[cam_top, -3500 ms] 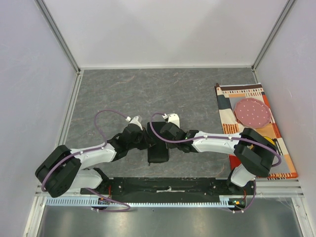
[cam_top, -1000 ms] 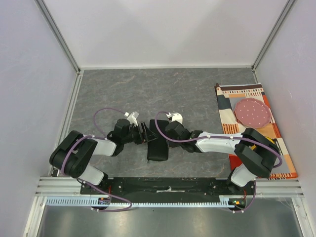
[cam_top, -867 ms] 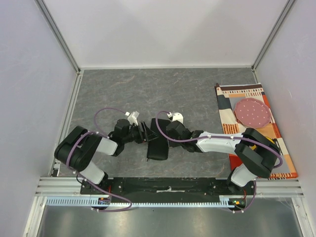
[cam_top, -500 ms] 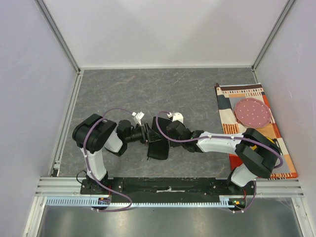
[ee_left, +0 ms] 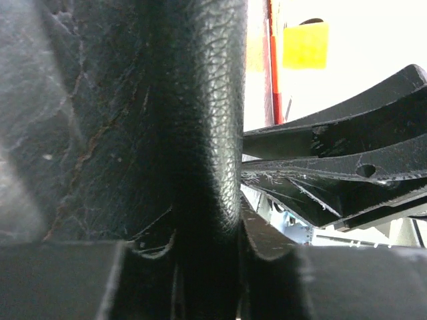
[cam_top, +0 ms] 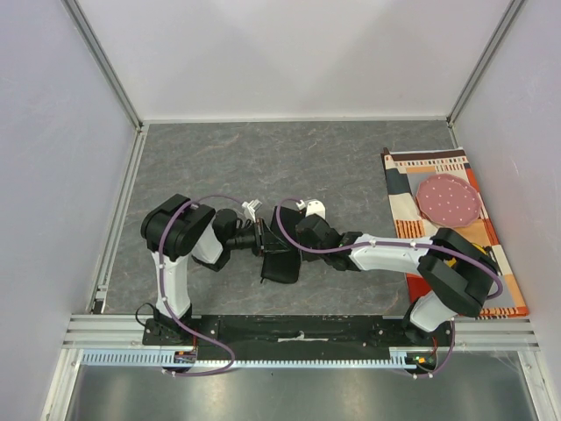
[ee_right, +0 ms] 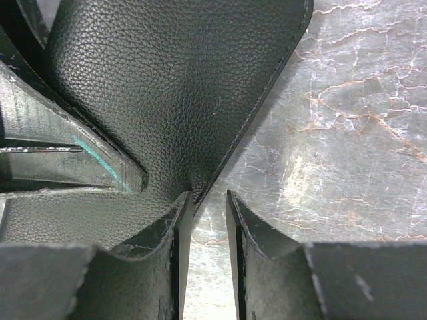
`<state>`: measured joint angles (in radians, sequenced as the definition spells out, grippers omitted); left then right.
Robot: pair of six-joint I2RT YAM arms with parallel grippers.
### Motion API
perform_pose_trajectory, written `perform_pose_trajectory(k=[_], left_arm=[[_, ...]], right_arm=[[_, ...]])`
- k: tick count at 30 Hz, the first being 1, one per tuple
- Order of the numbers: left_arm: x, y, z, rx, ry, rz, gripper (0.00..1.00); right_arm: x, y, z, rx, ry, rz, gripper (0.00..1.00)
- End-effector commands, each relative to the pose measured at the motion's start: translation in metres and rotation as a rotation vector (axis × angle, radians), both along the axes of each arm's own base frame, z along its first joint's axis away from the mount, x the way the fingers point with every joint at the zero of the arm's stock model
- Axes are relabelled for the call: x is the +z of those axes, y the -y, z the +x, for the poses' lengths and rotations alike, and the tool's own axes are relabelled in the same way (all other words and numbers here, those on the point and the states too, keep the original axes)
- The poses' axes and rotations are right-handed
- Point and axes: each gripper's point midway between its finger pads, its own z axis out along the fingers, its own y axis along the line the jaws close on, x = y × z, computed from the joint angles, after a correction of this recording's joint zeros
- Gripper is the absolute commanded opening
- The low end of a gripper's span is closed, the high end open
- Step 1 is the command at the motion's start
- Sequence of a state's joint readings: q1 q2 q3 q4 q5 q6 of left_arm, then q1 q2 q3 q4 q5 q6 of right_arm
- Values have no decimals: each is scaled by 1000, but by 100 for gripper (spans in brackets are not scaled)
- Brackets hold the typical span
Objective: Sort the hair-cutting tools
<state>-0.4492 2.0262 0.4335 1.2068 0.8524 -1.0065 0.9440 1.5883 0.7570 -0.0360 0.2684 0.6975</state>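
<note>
Pouch (cam_top: 280, 270) long axis near-far | left gripper (ee_left: 203, 237) clamped on pouch's left edge | right gripper (ee_right: 208, 200) at pouch's right edge, jaws slightly apart, grip unclear | tools hidden, whereabouts unclear

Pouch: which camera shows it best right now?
Right wrist: the pouch fills about the left half of the frame, grained flap and stitched edge sharp. Left wrist shows only one pinched fold up close; top shows a small dark shape, partly covered.

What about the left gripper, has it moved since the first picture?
Yes. The left gripper slid slightly right, away from the table's left rail, onto the black pouch.
</note>
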Motion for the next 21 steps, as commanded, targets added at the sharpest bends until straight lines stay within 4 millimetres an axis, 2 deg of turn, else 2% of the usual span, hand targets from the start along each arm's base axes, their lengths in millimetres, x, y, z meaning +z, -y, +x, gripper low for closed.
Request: perform_pose_trajectory(k=[1, 3, 5, 9, 13, 15, 16, 18, 20, 21], left_arm=[[-21, 9, -33, -146, -71, 54, 2], [-18, 10, -29, -132, -62, 58, 2], [-11, 10, -25, -113, -54, 68, 2], [-5, 8, -19, -83, -18, 144, 2], [12, 10, -10, -12, 50, 234, 2], [26, 7, -2, 48, 95, 287, 2], [32, 8, -3, 57, 114, 306, 2], [55, 7, -1, 93, 166, 333, 2], [67, 6, 3, 148, 221, 383, 2], [82, 1, 9, 206, 254, 407, 2]], right_arm=[[-51, 31, -25, 16, -115, -141, 35], [-49, 30, -26, 22, -115, -134, 36], [-37, 23, -26, 53, -83, -110, 38], [-3, 4, -32, 99, -6, -72, 42], [22, -11, -60, 114, -24, 5, 45], [28, -15, -72, 112, -33, 50, 46], [41, -23, -82, 107, -37, 116, 46], [50, -28, -92, 99, -45, 181, 47], [68, -37, -107, 108, -55, 270, 47], [73, -41, -111, 111, -60, 300, 48]])
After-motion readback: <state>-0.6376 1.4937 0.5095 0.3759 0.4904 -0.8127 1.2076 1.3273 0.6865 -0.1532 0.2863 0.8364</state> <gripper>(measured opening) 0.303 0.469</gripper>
